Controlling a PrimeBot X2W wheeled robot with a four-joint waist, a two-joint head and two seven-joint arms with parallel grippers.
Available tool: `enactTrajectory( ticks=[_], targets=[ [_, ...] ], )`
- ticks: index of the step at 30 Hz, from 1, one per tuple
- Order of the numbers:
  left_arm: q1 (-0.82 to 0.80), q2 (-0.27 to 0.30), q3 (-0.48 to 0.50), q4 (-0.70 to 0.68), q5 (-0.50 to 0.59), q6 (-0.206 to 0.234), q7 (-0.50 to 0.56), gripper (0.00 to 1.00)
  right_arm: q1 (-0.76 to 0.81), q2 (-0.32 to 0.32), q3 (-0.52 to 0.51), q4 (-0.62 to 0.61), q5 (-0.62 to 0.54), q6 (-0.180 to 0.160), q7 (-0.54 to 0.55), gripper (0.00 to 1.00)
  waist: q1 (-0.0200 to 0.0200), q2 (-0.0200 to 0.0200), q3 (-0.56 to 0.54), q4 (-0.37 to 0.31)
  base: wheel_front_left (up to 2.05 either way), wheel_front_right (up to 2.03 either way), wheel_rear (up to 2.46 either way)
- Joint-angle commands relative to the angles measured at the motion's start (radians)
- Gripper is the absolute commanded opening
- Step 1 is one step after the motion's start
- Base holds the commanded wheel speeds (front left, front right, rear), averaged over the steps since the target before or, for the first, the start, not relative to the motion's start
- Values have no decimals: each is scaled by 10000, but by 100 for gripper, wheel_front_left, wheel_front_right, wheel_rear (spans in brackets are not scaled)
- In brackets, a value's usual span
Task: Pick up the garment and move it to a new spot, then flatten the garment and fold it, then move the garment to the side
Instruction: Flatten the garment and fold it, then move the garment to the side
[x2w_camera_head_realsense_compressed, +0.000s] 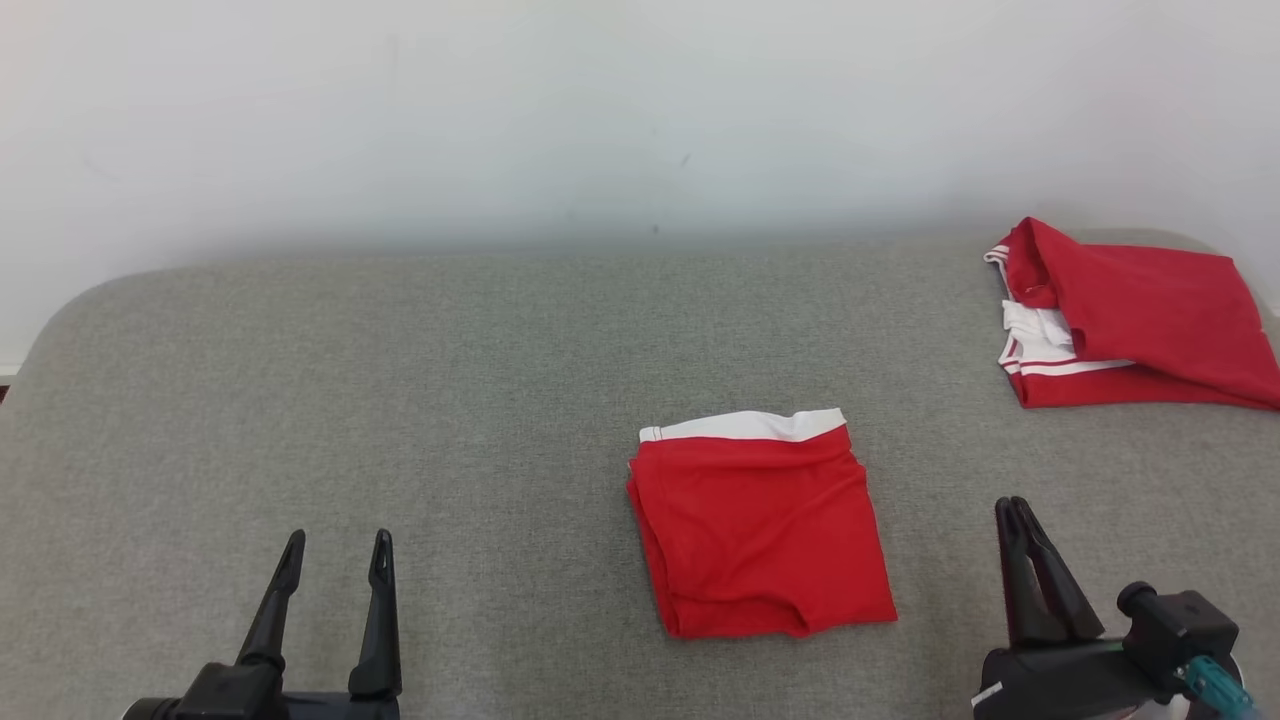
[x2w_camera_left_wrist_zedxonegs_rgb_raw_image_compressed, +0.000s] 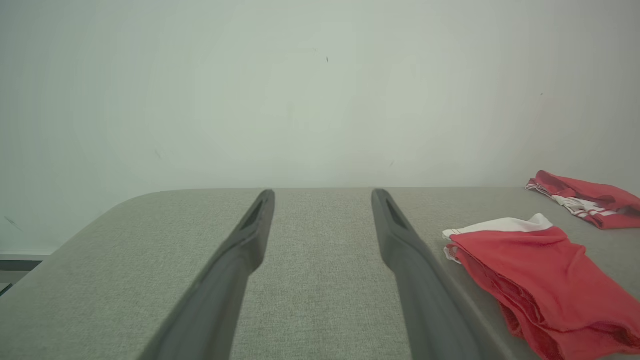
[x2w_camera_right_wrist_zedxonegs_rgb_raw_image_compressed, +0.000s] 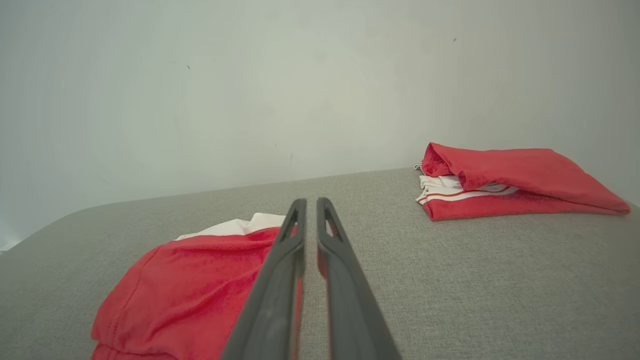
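Between left claw (x2w_camera_head_realsense_compressed: 338, 542) (wide, empty) and right claw (x2w_camera_head_realsense_compressed: 1013, 508), closed on nothing: folded red shorts (x2w_camera_head_realsense_compressed: 765, 530), white waistband.

The tabletop (x2w_camera_head_realsense_compressed: 450, 400) is covered in grey woven cloth, coarse-grained and matt. The folded garment (x2w_camera_head_realsense_compressed: 765, 530) is soft red cloth with a matt, faintly fuzzy face and a white band. The second garment (x2w_camera_head_realsense_compressed: 1140, 320) looks alike. The left tool (x2w_camera_head_realsense_compressed: 338, 545) and right tool (x2w_camera_head_realsense_compressed: 1015, 510) are dark and matt, probably plastic. The wall (x2w_camera_head_realsense_compressed: 600, 120) is smooth and matt.
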Motion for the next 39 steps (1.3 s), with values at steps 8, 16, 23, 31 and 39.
enactTrajectory(
  ticks=[8,16,23,31,39],
  targets=[
    [315,-13,253,-56,104,-64,-28,100,698,153,-109,-397,-240,-30,-3,100,2,0,-167,-182,0,0,0],
    [540,-13,480,-140,92,-71,-28,100,1034,203,-235,-553,-326,-31,-3,100,2,0,-302,-137,0,0,0],
    [847,90,554,-176,-88,-52,-28,100,1105,128,-184,-495,-317,-31,-3,100,2,0,-349,-155,0,0,0],
    [1067,301,417,-260,-418,-53,-28,100,1145,72,-157,-423,-309,-31,-3,100,2,0,-410,-70,0,0,0],
    [1110,359,315,-310,-548,-54,-28,100,1168,98,-139,-346,-359,-31,-3,100,2,0,-448,-26,0,0,0]
  ],
)
